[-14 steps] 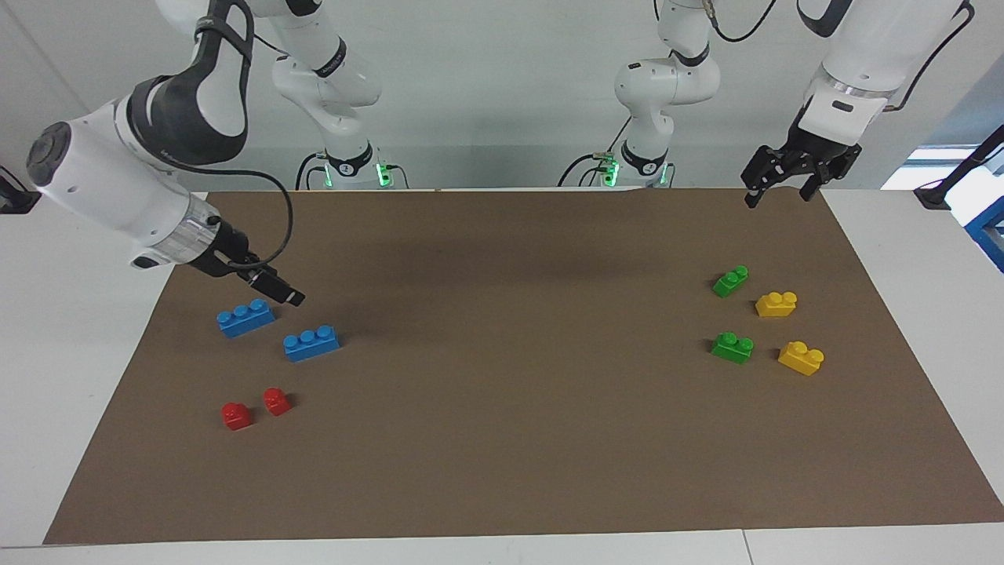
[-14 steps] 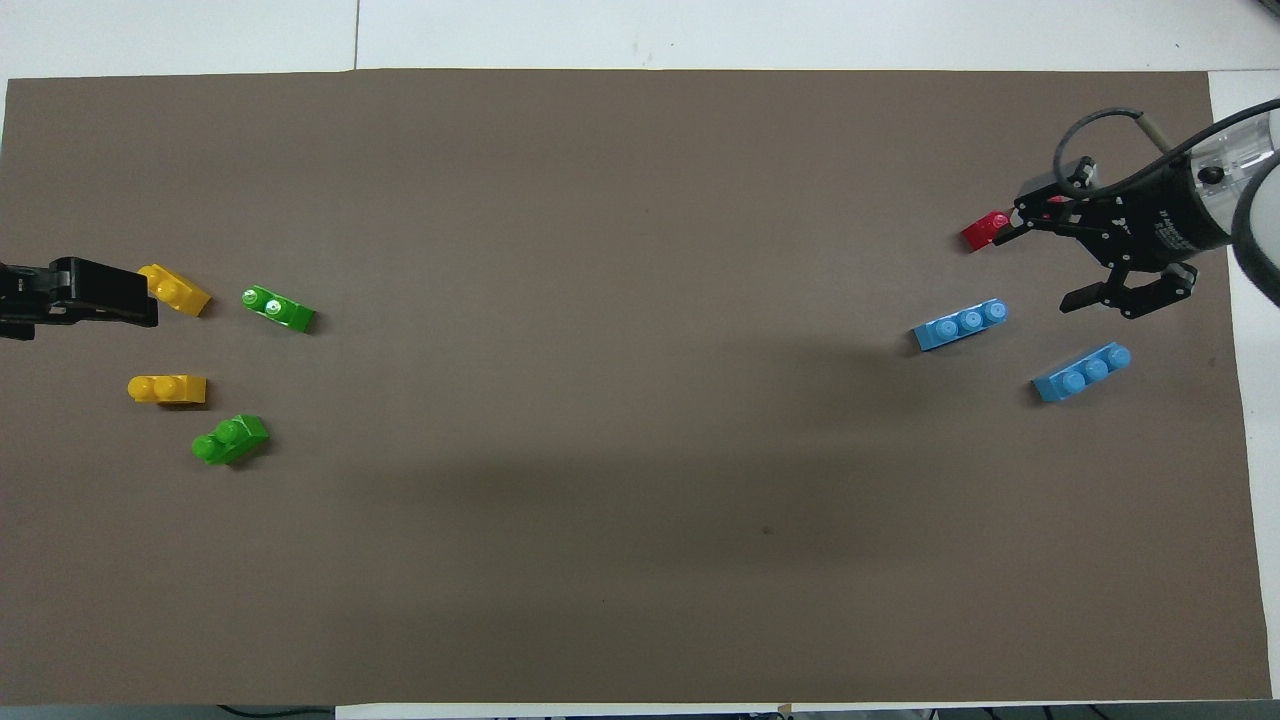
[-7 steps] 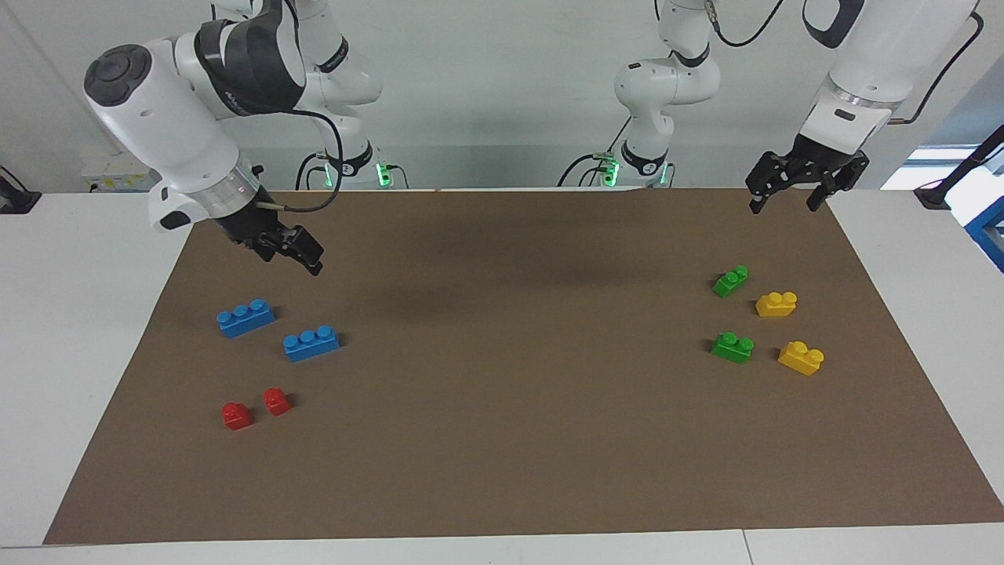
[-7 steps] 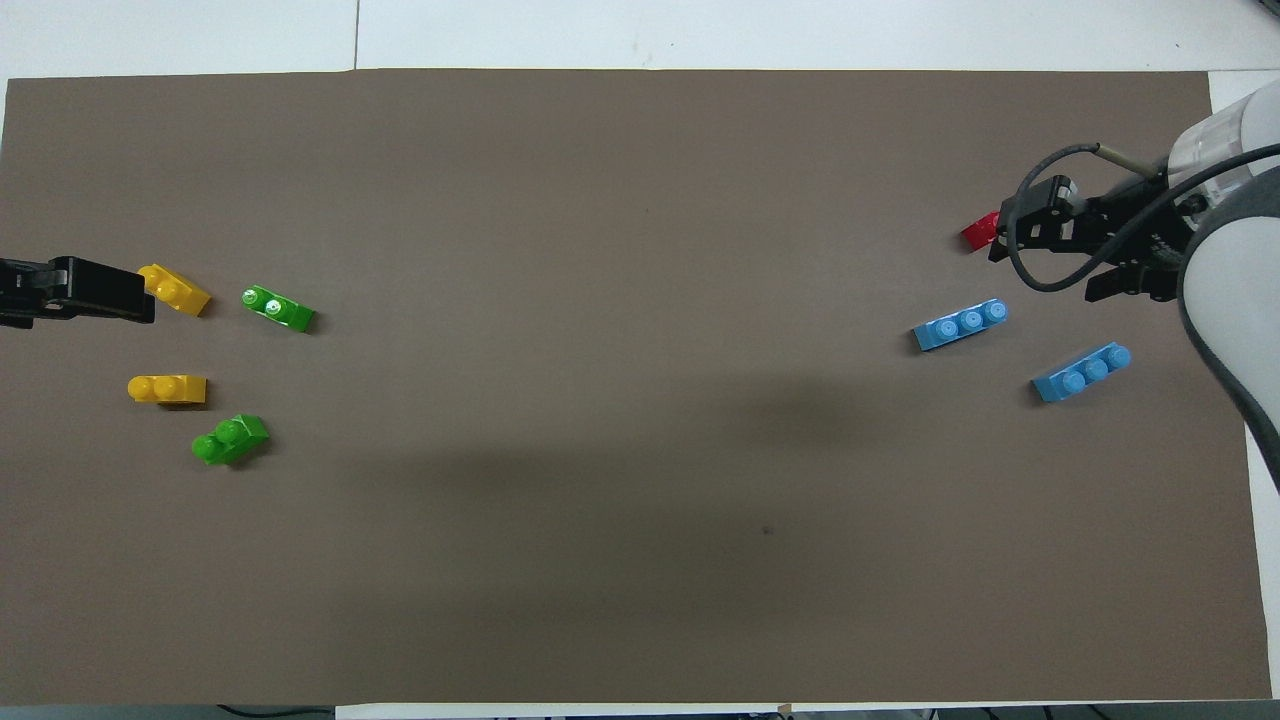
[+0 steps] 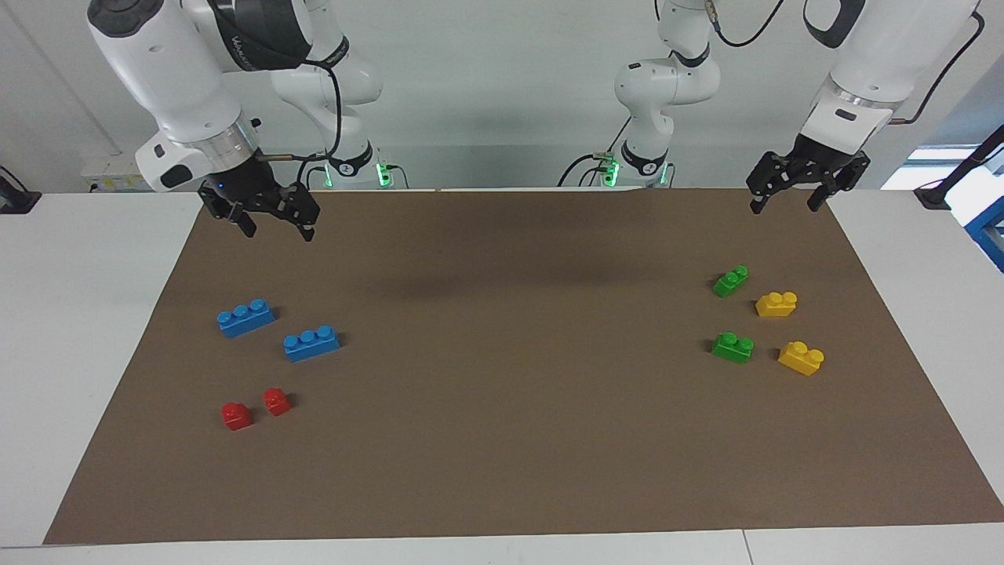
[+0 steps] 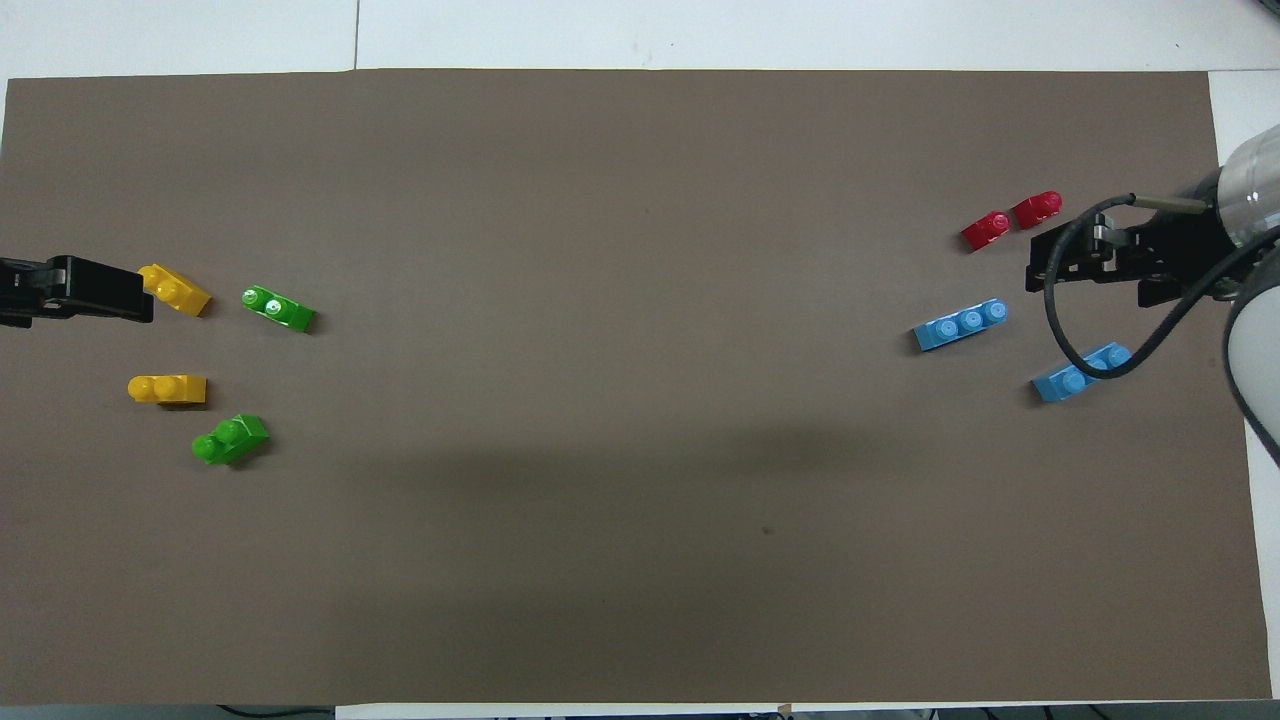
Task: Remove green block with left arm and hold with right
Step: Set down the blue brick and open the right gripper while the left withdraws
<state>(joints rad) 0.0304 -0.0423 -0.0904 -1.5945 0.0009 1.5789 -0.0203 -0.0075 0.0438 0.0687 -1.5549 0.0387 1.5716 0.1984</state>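
Green block [image 5: 732,347] sits on the brown mat [image 5: 502,439] at the left arm's end of the counter, beside a yellow brick [image 5: 801,357]; I see a slimmer green brick [image 5: 730,280] nearer the robots. My left end effector [image 5: 787,199] hangs spread open and empty above the mat's edge there. My right end effector [image 5: 271,226], also open and empty, hangs above the mat near the blue bricks [image 5: 245,317]. Lettering on its arm cover isn't readable.

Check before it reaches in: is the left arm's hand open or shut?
Open. The left hand hangs empty above the mat's edge, its two fingertips clearly apart.
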